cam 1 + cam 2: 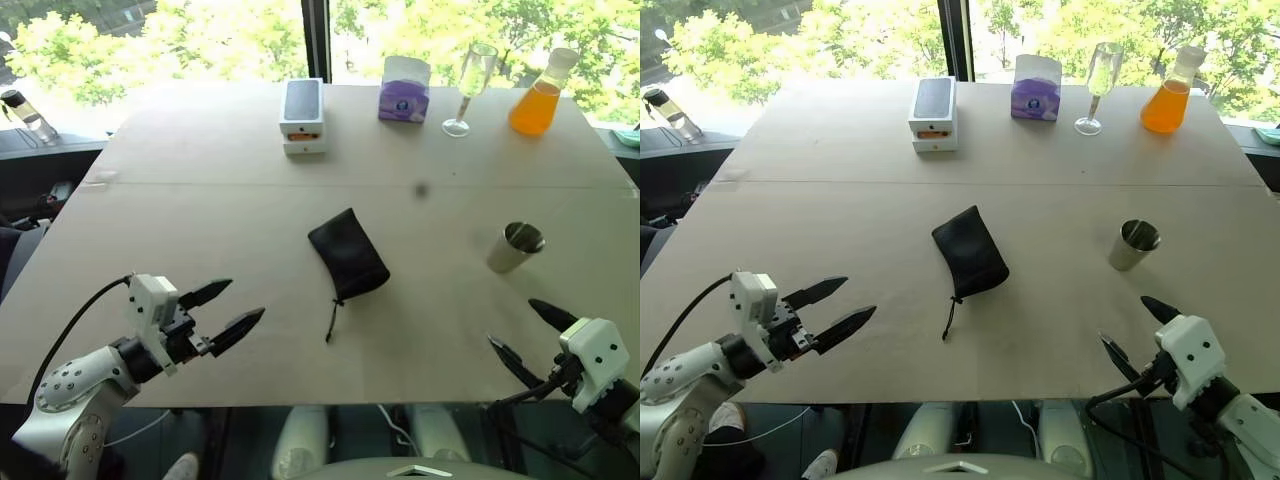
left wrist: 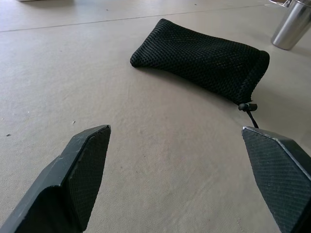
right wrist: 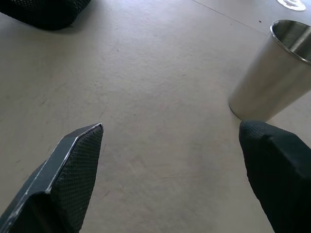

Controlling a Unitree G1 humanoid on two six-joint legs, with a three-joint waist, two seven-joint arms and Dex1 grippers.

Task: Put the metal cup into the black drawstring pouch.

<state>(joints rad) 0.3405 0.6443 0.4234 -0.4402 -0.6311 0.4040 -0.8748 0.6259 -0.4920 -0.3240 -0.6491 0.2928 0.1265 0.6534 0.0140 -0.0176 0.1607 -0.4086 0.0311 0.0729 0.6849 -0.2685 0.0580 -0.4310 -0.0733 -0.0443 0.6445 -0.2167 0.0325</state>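
Both my arms low over the near table edge, fingers spread wide and empty

My left gripper angles in toward the centre; the black drawstring pouch lies flat mid-table, its cord trailing toward me; the metal cup stands upright to its right, well apart; my right gripper hovers just short of the cup, angled inward

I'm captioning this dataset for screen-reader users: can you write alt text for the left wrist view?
A black mesh drawstring pouch lies flat on a beige table, its cord end toward the camera, framed by the left pincer's two open black fingers. The metal cup stands upright beyond the pouch, apart from it.
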